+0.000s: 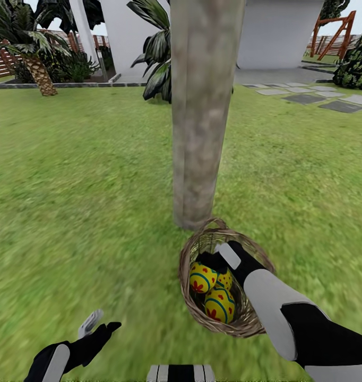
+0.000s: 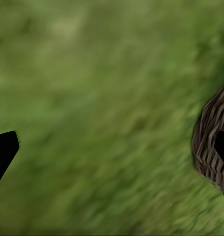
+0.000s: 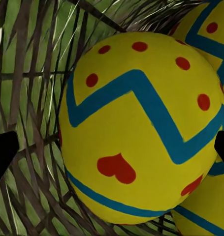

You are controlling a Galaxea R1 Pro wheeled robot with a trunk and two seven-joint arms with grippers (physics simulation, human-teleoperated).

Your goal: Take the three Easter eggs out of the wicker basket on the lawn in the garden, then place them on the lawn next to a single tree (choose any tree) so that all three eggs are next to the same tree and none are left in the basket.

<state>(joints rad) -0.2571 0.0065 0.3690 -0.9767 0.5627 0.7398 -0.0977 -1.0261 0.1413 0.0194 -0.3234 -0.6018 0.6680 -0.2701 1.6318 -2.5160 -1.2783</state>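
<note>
The wicker basket (image 1: 194, 249) stands on the lawn (image 1: 85, 185) right at the foot of the tree (image 1: 202, 116), touching or nearly touching its pale trunk. Three Easter eggs lie inside it: one on the left (image 1: 202, 277), one in front (image 1: 219, 305), and one partly hidden behind (image 1: 225, 277). My right gripper (image 1: 215, 260) reaches down into the basket and is open. In the right wrist view its fingertips (image 3: 2, 155) stand wide on either side of one egg (image 3: 141, 128), without clamping it. My left gripper (image 1: 98, 324) hovers open over bare grass, left of the basket (image 2: 210, 137).
Grey paving stones (image 1: 319, 98) lie at the far right. A palm (image 1: 35, 63) and a broad-leaved plant (image 1: 157, 58) grow by the white building (image 1: 276, 32) at the back. Open grass stretches left and right of the trunk.
</note>
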